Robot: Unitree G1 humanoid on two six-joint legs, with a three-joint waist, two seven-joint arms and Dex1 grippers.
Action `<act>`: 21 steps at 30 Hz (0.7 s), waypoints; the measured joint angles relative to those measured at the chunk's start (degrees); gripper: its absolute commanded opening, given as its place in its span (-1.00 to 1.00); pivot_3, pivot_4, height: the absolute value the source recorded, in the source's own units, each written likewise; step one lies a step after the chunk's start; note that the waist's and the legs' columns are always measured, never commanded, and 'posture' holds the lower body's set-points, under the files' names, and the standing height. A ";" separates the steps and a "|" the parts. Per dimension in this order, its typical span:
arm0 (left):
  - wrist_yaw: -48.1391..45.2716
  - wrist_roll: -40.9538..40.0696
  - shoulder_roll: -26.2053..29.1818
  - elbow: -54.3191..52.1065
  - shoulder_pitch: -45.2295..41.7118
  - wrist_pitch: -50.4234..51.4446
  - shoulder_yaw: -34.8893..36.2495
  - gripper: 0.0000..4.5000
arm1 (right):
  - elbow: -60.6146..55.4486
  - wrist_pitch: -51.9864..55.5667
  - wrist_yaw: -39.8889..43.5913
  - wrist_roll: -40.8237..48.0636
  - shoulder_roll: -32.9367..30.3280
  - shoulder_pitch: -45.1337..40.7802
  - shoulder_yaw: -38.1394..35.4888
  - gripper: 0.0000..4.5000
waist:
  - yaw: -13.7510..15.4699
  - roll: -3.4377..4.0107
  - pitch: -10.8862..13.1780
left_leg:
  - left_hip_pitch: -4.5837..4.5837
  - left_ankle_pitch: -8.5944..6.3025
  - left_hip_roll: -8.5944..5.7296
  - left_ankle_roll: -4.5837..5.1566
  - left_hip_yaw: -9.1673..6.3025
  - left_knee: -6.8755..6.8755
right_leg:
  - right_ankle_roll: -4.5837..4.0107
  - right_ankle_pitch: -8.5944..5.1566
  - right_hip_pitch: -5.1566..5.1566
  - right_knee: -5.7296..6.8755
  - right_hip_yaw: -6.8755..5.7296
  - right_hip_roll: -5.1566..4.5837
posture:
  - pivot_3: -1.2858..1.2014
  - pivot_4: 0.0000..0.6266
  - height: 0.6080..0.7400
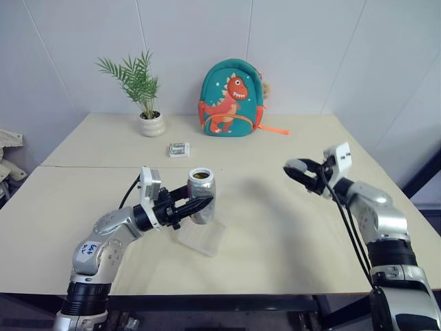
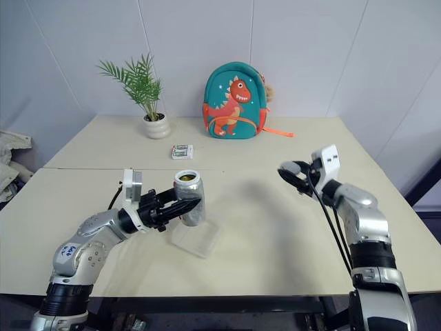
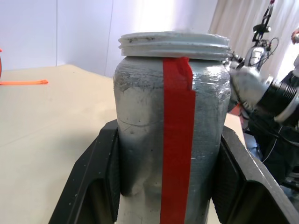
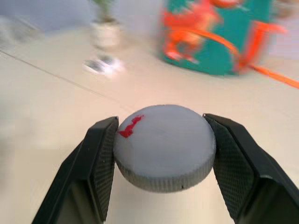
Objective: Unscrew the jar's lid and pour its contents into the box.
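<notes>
My left gripper (image 1: 201,204) is shut on the silvery jar (image 1: 202,196), which it holds upright just above the table. The jar (image 3: 140,130) has a strip of red tape down its side, and its threaded mouth is uncovered. Yellowish contents are visible inside the jar. The clear plastic box (image 1: 202,239) lies on the table right below and in front of the jar. Off to the right, my right gripper (image 1: 298,169) hangs above the table, shut on the round grey lid (image 4: 164,144). A small red mark shows on the lid's top.
At the back of the table stand a potted palm (image 1: 151,123) and a teal dinosaur backpack (image 1: 231,98). A small green-and-white packet (image 1: 179,149) lies in front of them. Bare tabletop (image 1: 275,227) stretches between my two arms.
</notes>
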 measured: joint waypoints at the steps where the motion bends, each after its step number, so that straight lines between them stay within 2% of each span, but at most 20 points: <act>1: -0.09 -0.29 0.00 0.26 -0.75 0.25 0.05 -0.08 | 3.20 -4.42 -1.08 -2.06 0.07 0.52 0.45 0.15 | -0.04 0.00 0.00 | 0.06 0.00 0.00 0.00 0.06 0.01 | 0.02 0.01 0.01 0.01 0.05 0.00 | 0.03 -0.52 1.00; 8: -0.26 -0.37 -0.18 2.13 -2.68 0.14 0.51 -0.08 | 23.81 -19.18 -10.28 -7.33 2.34 0.90 -0.10 0.15 | 0.01 0.00 0.00 | 0.12 0.02 -0.03 0.07 0.36 0.08 | 0.26 0.15 0.01 -0.04 0.71 0.13 | 0.03 -0.52 1.00; 13: 0.17 -0.08 -0.24 3.27 -3.42 -1.05 1.05 -0.08 | 30.50 -23.19 -12.22 -8.18 2.49 -1.21 -0.49 0.15 | -0.23 0.00 0.00 | 0.16 0.02 -0.01 0.09 0.44 0.10 | 0.30 0.18 0.01 -0.07 0.83 0.18 | 0.03 -0.52 1.00; 18: -0.35 0.31 0.29 3.26 -3.43 -1.58 1.05 -0.08 | 32.90 -24.02 -11.56 -7.96 2.52 -2.67 -1.57 0.90 | -0.24 0.00 0.00 | 0.17 0.02 0.00 0.09 0.45 0.10 | 0.30 0.18 0.01 -0.07 0.85 0.19 | 0.03 -0.52 1.00; 19: -0.54 0.48 0.29 3.31 -3.43 -2.08 1.08 -0.08 | 32.92 -24.01 -11.10 -7.85 2.52 -2.67 -1.62 0.98 | -0.25 0.00 0.00 | 0.17 0.02 0.00 0.09 0.46 0.10 | 0.31 0.18 0.01 -0.07 0.85 0.19 | 0.03 -0.52 1.00; 21: -1.96 0.36 0.13 3.32 -3.44 -3.55 1.43 -0.08 | 32.41 -23.76 -8.62 -7.02 2.49 -2.67 -1.81 0.98 | -0.29 0.00 0.00 | 0.17 0.01 0.00 0.09 0.49 0.10 | 0.32 0.19 0.01 -0.08 0.88 0.19 | 0.03 -0.52 1.00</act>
